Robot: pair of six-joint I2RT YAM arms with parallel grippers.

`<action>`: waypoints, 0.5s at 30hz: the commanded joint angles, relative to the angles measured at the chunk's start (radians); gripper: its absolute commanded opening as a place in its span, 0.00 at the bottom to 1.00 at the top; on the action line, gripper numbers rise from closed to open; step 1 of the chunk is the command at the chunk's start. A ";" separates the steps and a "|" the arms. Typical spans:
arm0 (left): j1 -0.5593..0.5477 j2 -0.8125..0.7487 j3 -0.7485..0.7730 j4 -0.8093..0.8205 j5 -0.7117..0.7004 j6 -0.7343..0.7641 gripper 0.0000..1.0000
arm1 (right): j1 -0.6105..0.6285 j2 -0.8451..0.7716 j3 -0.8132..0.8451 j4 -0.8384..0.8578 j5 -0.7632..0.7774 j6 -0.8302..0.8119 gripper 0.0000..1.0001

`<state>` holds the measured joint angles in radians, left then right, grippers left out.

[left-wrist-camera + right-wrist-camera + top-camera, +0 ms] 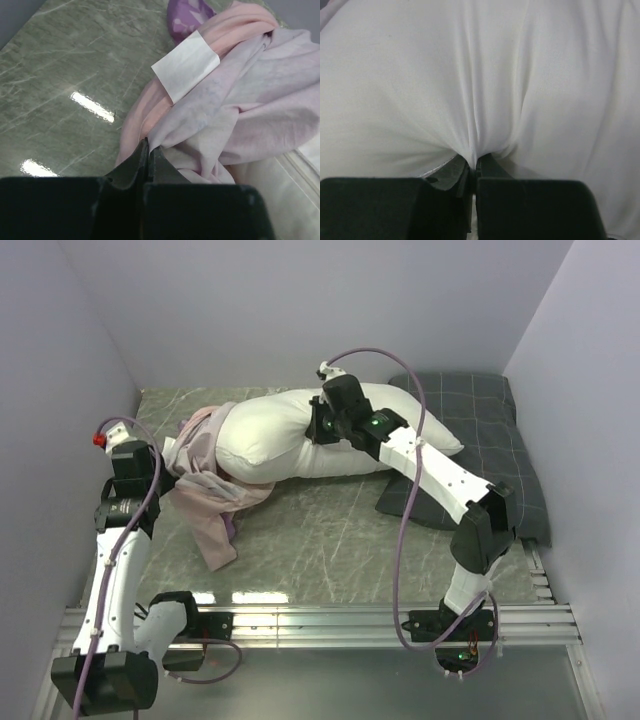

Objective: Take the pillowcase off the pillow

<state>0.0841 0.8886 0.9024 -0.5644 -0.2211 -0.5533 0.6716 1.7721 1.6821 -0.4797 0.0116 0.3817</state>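
The plump white pillow (290, 435) lies across the back of the table. Its left end is still inside the pale pink pillowcase (205, 490), which is bunched inside out and trails toward the front. My left gripper (149, 146) is shut on a fold of the pillowcase (240, 100) near its white label (186, 65). My right gripper (476, 162) is shut on a pinch of the pillow's white cover (480, 75), which puckers into creases at the jaws. In the top view the right gripper (322, 426) sits on the pillow's middle, and the left gripper (172, 462) is at the pillowcase's left edge.
A dark grey checked pillow (500, 455) lies at the back right, partly under the white pillow and the right arm. Grey walls close in the left, back and right. The marbled green table (330, 540) ends at a metal rail (380, 615) in front.
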 commanded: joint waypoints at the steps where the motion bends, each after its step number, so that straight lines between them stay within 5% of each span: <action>1: 0.029 0.039 -0.010 0.070 0.104 0.013 0.00 | -0.063 -0.126 0.073 0.047 0.087 -0.017 0.00; 15: 0.118 0.302 0.038 0.254 0.212 -0.126 0.00 | -0.102 -0.425 0.103 0.033 -0.053 -0.001 0.00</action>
<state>0.1959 1.1683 0.9016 -0.3927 -0.0666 -0.6346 0.5835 1.4727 1.6951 -0.5739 -0.0696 0.3843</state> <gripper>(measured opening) 0.022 0.025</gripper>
